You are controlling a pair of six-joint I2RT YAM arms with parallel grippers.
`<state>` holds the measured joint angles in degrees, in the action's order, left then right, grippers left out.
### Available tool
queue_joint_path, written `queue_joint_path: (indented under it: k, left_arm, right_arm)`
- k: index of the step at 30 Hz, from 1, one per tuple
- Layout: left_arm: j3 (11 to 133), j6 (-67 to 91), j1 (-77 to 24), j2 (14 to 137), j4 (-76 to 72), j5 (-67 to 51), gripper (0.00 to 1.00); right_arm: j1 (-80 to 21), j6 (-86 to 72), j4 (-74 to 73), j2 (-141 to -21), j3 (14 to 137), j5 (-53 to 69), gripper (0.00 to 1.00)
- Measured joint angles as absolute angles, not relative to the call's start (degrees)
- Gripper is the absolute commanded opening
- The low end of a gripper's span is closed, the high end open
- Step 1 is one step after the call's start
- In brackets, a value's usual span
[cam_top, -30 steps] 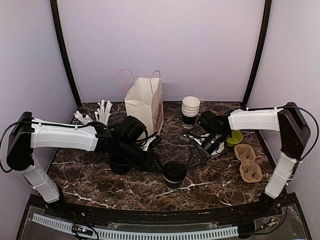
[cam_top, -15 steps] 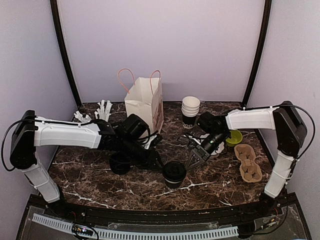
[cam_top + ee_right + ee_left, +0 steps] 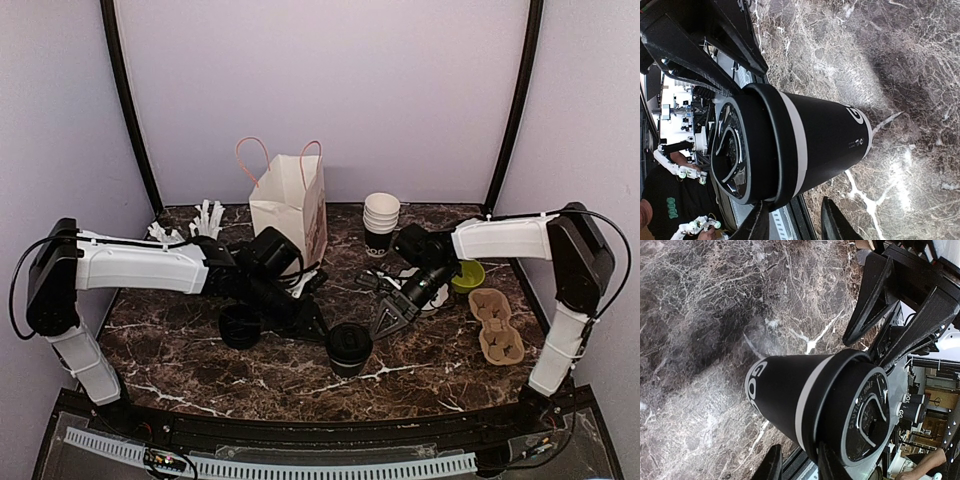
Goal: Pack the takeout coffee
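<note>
Reaching low, left gripper [image 3: 314,327] and right gripper [image 3: 384,323] flank the takeout coffee [image 3: 349,346], apparently unclenched.

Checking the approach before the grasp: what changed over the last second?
Both arms stayed beside the takeout coffee. The left gripper and the right gripper barely shifted. Both sets of jaws narrowed a little but are open, and neither holds the cup. The cup stands where it was, lid on. The paper bag, cup stack and cup carrier have not moved.
</note>
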<state>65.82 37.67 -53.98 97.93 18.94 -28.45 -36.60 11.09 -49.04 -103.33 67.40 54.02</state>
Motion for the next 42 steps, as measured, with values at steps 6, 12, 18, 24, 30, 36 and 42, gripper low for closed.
queue_joint_path:
  k: [6,12,18,24,30,36,42]
  left_arm:
    - [64.8,37.1,-53.6,98.3,17.6,-29.8,0.25]
    - [65.3,35.3,-53.6,97.2,18.0,-28.4,0.25]
    - [65.7,32.2,-54.0,95.8,18.4,-24.1,0.27]
    - [65.7,31.1,-54.0,94.8,18.5,-21.1,0.37]
    - [65.7,31.1,-54.0,94.5,18.6,-18.7,0.43]
    - [64.7,31.7,-54.0,90.9,19.1,-18.0,0.55]
    - [59.9,32.8,-54.4,84.5,19.0,-22.7,0.73]
  right_arm:
    - [-36.8,10.2,-50.9,-104.3,69.0,54.2,0.30]
    - [-36.9,13.2,-52.8,-105.3,71.2,54.2,0.32]
    - [-37.6,16.5,-52.8,-105.3,73.1,53.1,0.36]
    - [-37.7,18.1,-53.0,-105.3,73.5,51.9,0.46]
    - [-37.7,19.0,-53.5,-104.7,73.5,51.4,0.51]
    - [-37.4,20.0,-54.3,-102.5,73.4,51.1,0.52]
    - [-37.0,21.0,-53.9,-99.9,73.4,49.3,0.53]
